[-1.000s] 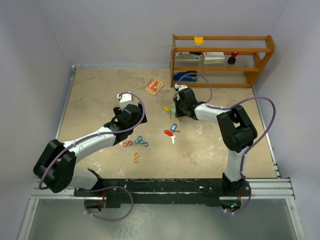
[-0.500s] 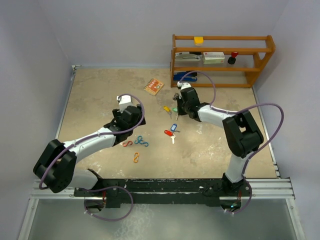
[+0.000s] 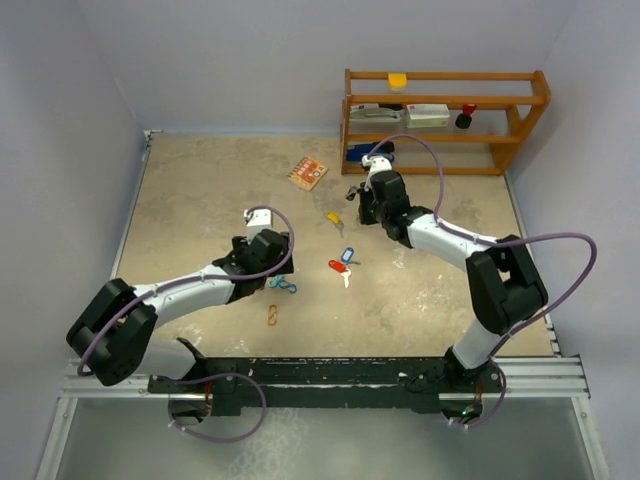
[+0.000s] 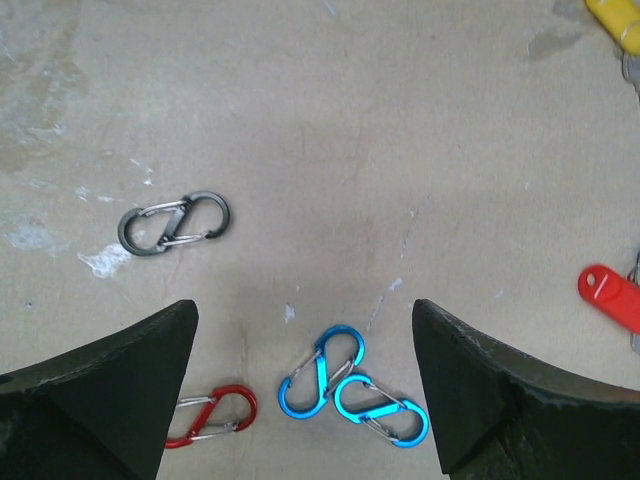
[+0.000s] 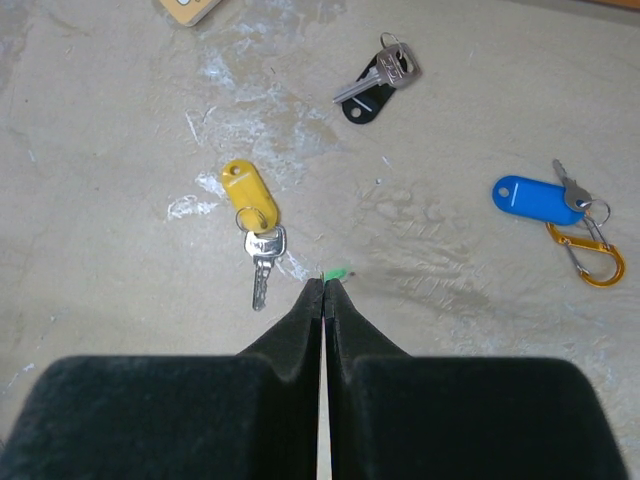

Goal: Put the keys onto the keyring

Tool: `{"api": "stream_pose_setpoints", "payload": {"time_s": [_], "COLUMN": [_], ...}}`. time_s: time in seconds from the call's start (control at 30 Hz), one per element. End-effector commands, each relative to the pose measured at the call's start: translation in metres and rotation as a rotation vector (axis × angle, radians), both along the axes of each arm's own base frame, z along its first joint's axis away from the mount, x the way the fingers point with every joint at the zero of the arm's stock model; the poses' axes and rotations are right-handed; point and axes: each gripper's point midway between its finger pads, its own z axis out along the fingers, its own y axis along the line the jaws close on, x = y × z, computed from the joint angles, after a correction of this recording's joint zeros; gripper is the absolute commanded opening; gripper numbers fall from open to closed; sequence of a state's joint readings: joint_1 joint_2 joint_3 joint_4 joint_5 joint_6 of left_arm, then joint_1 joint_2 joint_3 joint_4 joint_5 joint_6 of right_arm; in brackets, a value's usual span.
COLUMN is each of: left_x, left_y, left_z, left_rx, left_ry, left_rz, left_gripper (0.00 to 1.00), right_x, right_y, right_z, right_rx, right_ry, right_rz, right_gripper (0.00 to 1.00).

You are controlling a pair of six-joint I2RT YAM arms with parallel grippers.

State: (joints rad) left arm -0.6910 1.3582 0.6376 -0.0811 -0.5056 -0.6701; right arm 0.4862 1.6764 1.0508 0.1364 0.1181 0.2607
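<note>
Two arms are spread over the tan table (image 3: 200,190). The left gripper (image 4: 303,310) is held wide open and empty above two blue clips (image 4: 345,385). The right gripper (image 5: 324,285) is clenched tight, with a sliver of green tag (image 5: 336,272) pinched at its tips. The yellow-tagged key (image 5: 255,222), blue-tagged key (image 5: 530,194) and black-tagged key (image 5: 375,80) are left flat on the table, well apart.

The keys are judged light, stiff and thin, with slick blades, so the plastic tag or ring end is the better hold.

Since a second ago the right jaws have been closed, the green tag is gone from beside the yellow one, and the left gripper has been brought nearer the clips.
</note>
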Motion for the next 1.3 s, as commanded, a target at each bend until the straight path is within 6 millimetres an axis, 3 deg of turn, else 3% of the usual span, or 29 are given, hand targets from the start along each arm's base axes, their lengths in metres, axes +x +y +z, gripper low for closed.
{"api": "stream_pose_setpoints", "payload": {"time_s": [0.0, 0.8, 1.27], "left_x": [-0.011, -0.032, -0.055], "left_y": [-0.011, 0.004, -0.003], "left_z": [0.002, -0.025, -0.006], "left_rx": [-0.012, 0.097, 0.054], "left_ry": [0.001, 0.059, 0.047], "left_rz": [-0.040, 0.004, 0.001], "left_gripper": [0.85, 0.84, 0.85], "right_x": [0.003, -0.001, -0.001], "right_y": [-0.002, -0.004, -0.002], "right_z": [0.020, 0.029, 0.028], "right_rx": [0.010, 0.019, 0.026], "right_ry": [-0.059, -0.075, -0.071], "right_rz": [-0.006, -0.004, 0.002], "right_gripper": [0.00, 0.00, 0.00]}}
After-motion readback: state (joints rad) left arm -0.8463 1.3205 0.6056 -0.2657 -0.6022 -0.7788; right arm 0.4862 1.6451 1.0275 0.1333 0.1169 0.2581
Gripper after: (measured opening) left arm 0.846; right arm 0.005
